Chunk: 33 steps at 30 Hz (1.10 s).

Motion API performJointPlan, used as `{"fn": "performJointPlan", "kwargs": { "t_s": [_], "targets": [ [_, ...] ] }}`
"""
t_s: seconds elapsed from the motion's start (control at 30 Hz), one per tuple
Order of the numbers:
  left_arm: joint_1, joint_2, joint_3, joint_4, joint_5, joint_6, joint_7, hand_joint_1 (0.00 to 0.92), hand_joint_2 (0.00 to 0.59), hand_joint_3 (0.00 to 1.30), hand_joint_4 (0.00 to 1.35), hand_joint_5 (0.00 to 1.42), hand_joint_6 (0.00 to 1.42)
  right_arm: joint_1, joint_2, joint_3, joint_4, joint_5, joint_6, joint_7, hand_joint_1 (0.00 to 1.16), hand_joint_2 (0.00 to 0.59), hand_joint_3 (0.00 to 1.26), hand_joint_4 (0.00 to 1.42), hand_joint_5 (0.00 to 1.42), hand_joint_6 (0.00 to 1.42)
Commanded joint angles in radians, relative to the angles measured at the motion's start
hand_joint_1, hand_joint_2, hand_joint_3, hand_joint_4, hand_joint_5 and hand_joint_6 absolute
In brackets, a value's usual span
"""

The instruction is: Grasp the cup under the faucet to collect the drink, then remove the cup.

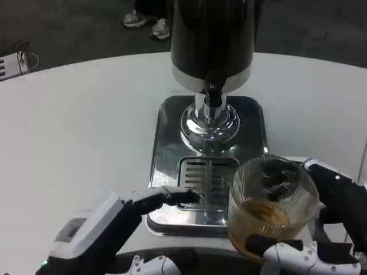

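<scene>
A ribbed clear glass cup [270,201] with amber drink in its lower part is held by my right hand [321,229], whose black and white fingers wrap round its base and right side. The cup sits to the right of the drip grate [205,182], away from the black faucet [213,96] of the dark dispenser [212,40]. My left hand [120,215] reaches in from the lower left, holding nothing. Its fingertips [186,196] lie over the front of the steel base [166,137] by the grate.
The dispenser stands on a chrome pedestal [209,123] in the middle of the white round table [74,126]. Beyond the far edge of the table, a person's shoes [146,23] show on the dark floor. A cable and box [11,63] lie far left.
</scene>
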<state>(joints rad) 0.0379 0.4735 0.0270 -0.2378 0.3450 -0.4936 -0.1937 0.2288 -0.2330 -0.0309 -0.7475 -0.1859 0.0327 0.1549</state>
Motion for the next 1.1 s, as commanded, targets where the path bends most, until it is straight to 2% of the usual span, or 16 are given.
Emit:
{"fn": "performJointPlan", "kwargs": {
  "t_s": [0.03,0.2,0.3,0.47,0.77,1.1],
  "targets": [
    [0.042,0.023,-0.008,-0.069,0.065,-0.002,-0.014,0.0,0.098,0.26,0.13,0.16,0.26,0.009,-0.018,-0.029,-0.06,0.041,-0.019,0.028,0.94,0.273,1.17,1.38,1.38,1.41],
    [0.08,0.032,-0.002,-0.138,0.132,0.049,-0.03,0.0,0.091,0.16,0.01,0.06,0.18,0.019,-0.034,-0.05,-0.086,0.053,-0.029,0.055,0.93,0.271,1.17,1.37,1.38,1.41],
    [0.098,0.041,0.001,-0.165,0.15,0.07,-0.04,0.0,0.082,0.11,0.0,0.01,0.14,0.028,-0.04,-0.059,-0.099,0.065,-0.026,0.066,0.93,0.271,1.17,1.37,1.38,1.41],
    [0.128,0.045,0.004,-0.213,0.188,0.104,-0.053,0.0,0.08,0.04,0.0,0.0,0.09,0.044,-0.047,-0.072,-0.12,0.074,-0.026,0.079,0.93,0.271,1.17,1.37,1.38,1.41],
    [0.15,0.044,0.01,-0.259,0.217,0.151,-0.061,0.0,0.077,0.0,0.0,0.0,0.05,0.058,-0.05,-0.078,-0.13,0.072,-0.026,0.085,0.93,0.27,1.16,1.37,1.38,1.41],
    [0.174,0.045,0.017,-0.272,0.216,0.165,-0.059,0.0,0.074,0.0,0.0,0.0,0.04,0.062,-0.046,-0.078,-0.128,0.07,-0.031,0.085,0.93,0.27,1.16,1.37,1.38,1.41]
  ]
}}
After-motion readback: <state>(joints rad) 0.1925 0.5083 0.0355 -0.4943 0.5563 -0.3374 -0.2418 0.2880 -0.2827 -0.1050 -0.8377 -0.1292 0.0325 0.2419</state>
